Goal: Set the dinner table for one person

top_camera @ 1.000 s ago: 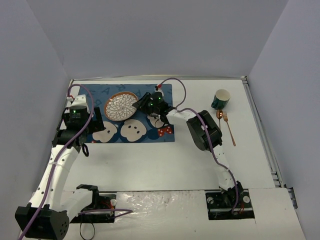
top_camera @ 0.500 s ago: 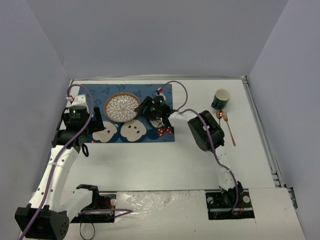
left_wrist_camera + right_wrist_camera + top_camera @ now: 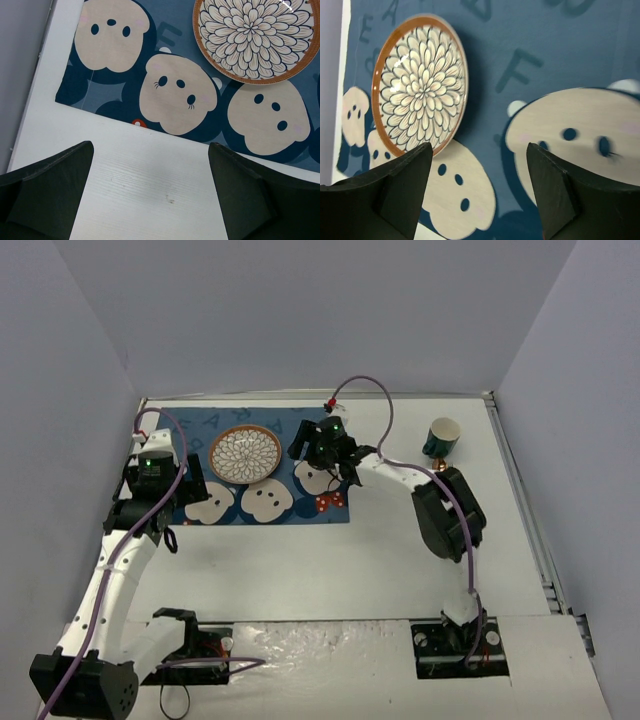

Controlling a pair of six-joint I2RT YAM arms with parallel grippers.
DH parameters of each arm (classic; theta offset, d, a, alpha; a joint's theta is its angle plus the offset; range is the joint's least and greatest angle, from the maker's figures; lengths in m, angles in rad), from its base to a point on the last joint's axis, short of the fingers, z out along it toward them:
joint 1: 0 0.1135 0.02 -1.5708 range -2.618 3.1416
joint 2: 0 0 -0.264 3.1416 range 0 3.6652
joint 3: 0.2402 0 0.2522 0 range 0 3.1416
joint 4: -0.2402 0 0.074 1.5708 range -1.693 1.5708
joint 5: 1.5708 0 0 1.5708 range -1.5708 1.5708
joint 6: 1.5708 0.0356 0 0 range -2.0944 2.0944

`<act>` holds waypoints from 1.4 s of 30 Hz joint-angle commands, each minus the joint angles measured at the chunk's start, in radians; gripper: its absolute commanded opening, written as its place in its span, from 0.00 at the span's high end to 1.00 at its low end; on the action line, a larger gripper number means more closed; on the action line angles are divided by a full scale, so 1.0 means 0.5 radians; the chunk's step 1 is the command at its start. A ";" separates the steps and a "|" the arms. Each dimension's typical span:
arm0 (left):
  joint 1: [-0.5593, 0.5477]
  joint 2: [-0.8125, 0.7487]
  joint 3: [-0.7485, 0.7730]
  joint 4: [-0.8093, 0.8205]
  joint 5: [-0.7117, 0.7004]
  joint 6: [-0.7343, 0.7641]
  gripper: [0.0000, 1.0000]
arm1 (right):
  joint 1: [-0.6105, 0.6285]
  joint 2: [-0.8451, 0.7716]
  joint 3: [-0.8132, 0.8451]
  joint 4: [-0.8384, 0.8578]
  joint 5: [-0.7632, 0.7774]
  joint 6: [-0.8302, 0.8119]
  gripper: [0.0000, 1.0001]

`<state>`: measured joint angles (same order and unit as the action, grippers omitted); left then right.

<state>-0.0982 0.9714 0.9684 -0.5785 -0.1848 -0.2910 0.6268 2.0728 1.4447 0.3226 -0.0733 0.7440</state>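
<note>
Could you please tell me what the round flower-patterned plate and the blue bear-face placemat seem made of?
Round brown-rimmed flower-patterned plate: probably glazed ceramic, given glossy highlights. Blue bear-face placemat: seemingly printed cloth, matte, lying flat without glare.

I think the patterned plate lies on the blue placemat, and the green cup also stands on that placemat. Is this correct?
Not quite. The plate does lie on the blue placemat, but the green cup stands off it, on the bare white table, far to the right of the placemat. The top external view shows this.

Robot test lab: bare grey partition walls (image 3: pixel 300 310) enclosing white dinner table (image 3: pixel 330 560); bolted arm bases (image 3: pixel 460 645).
</note>
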 commanded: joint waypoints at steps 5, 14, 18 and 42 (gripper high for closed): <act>-0.011 -0.020 0.099 0.048 -0.035 -0.019 0.03 | -0.314 -0.783 -0.240 -0.511 0.752 -0.622 0.17; -0.006 -0.001 0.123 0.023 -0.033 -0.028 0.03 | -0.728 -1.048 -0.519 -0.618 1.035 -0.642 0.13; -0.008 -0.008 0.120 0.010 -0.034 -0.034 0.03 | -0.774 -0.943 -0.461 -0.636 1.113 -0.547 0.16; -0.009 -0.001 0.116 0.009 -0.020 -0.032 0.03 | -0.927 -0.338 -0.116 -0.627 1.255 -0.335 0.37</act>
<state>-0.0982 0.9726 0.9703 -0.5990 -0.1846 -0.2962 0.1831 1.8942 1.3218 -0.0193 0.4989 0.5461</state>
